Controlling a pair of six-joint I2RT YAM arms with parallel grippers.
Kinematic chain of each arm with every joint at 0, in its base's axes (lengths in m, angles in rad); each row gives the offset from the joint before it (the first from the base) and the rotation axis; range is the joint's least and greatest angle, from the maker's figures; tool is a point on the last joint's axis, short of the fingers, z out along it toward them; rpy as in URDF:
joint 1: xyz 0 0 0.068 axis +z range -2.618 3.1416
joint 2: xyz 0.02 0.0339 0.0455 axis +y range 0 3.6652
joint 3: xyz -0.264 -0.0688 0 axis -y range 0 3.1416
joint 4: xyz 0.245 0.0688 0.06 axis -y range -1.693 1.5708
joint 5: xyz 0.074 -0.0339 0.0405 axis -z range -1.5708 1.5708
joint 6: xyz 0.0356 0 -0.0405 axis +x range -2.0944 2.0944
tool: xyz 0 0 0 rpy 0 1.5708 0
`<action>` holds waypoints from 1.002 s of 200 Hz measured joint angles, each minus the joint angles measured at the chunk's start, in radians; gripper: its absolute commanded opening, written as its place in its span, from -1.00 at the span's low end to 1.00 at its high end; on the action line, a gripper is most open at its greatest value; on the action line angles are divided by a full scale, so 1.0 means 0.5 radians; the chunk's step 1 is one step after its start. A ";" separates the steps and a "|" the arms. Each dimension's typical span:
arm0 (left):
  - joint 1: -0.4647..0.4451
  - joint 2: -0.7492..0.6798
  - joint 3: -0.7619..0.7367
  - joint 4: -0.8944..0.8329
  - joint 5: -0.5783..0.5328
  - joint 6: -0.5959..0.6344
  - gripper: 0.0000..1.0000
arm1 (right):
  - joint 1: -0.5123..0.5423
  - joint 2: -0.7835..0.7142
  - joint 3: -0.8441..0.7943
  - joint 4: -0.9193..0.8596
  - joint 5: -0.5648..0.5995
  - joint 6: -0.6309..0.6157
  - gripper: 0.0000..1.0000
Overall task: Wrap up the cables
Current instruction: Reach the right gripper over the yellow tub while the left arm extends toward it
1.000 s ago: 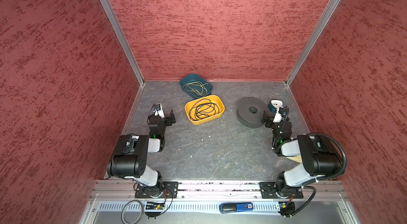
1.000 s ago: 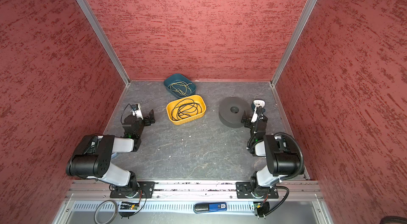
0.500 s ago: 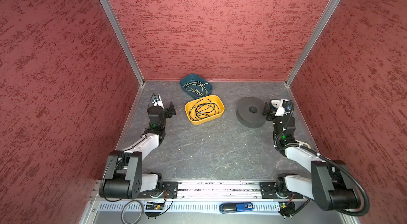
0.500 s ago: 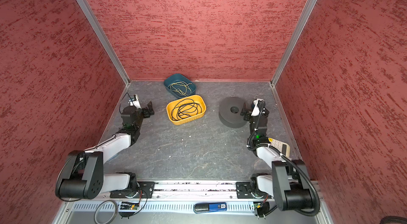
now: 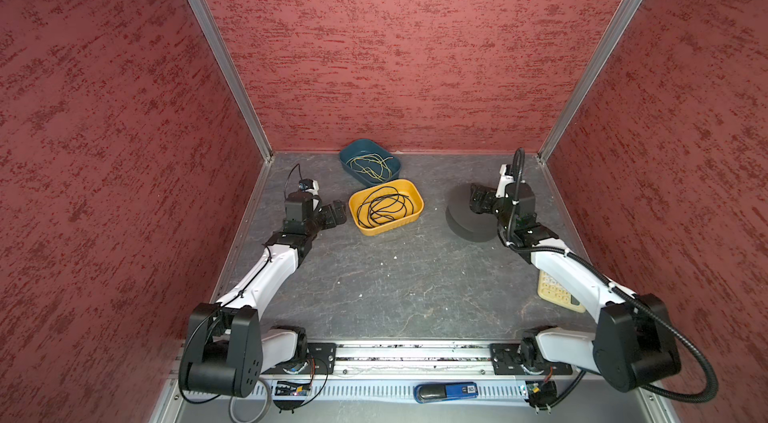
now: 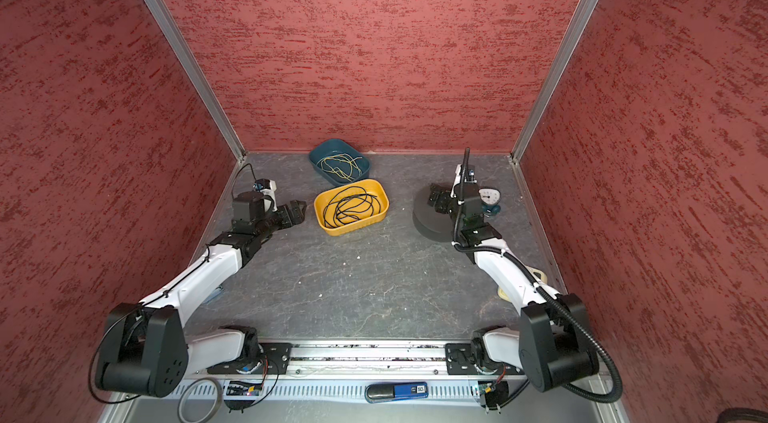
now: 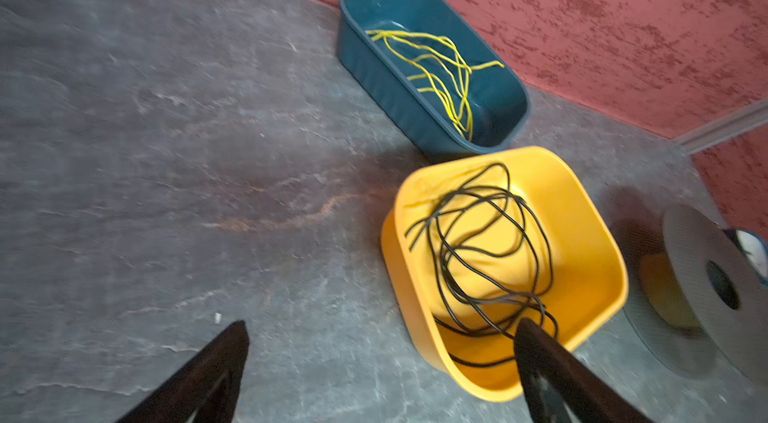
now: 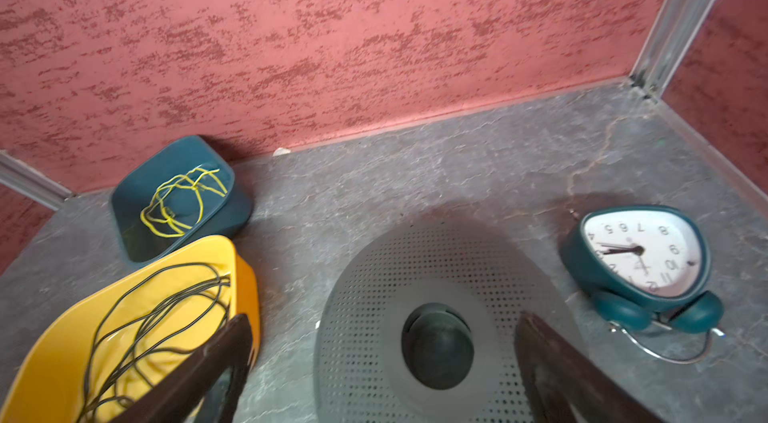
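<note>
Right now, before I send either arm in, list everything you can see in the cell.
black cable: one, black, loosely coiled in the yellow tray
yellow tray: one, yellow, middle, toward the back
teal tray: one, dark teal, just behind the yellow tray
thin wire: one tangle, yellow, in the teal tray
perforated disc: one, grey, right of the yellow tray, hole in its centre
alarm clock: one, teal with white face, right of the disc
keypad-like item: one, cream, far right, partly hidden
small device: one, blue and black, on the front rail
left end effector: one, black, open, left of the yellow tray
right end effector: one, black, open, over the disc
</note>
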 measured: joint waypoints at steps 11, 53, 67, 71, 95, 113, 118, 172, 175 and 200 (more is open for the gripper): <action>-0.012 0.008 0.008 -0.029 0.087 -0.018 0.99 | 0.018 0.033 0.075 -0.077 -0.024 0.011 0.98; -0.038 0.062 0.008 -0.094 0.306 -0.067 0.99 | 0.136 0.237 0.316 -0.285 -0.123 0.021 0.98; -0.043 0.083 0.008 -0.097 0.344 -0.081 0.99 | 0.177 0.299 0.365 -0.330 -0.161 0.021 0.97; -0.045 0.090 0.008 -0.097 0.351 -0.083 0.99 | 0.187 0.320 0.376 -0.337 -0.182 0.020 0.97; -0.063 0.115 0.008 -0.098 0.372 -0.089 0.99 | 0.246 0.462 0.463 -0.369 -0.305 0.012 0.95; -0.073 0.127 0.008 -0.098 0.385 -0.089 0.99 | 0.314 0.616 0.581 -0.405 -0.379 -0.021 0.93; -0.074 0.129 0.008 -0.098 0.391 -0.089 0.99 | 0.336 0.659 0.620 -0.412 -0.394 -0.031 0.93; -0.081 0.130 0.008 -0.115 0.391 -0.087 0.99 | 0.607 1.190 1.236 -0.638 -0.504 -0.355 0.95; -0.081 0.128 0.008 -0.117 0.391 -0.086 0.99 | 0.619 1.229 1.286 -0.661 -0.514 -0.384 0.96; -0.081 0.117 0.008 -0.138 0.389 -0.086 0.99 | 0.696 1.476 1.614 -0.858 -0.542 -0.571 0.98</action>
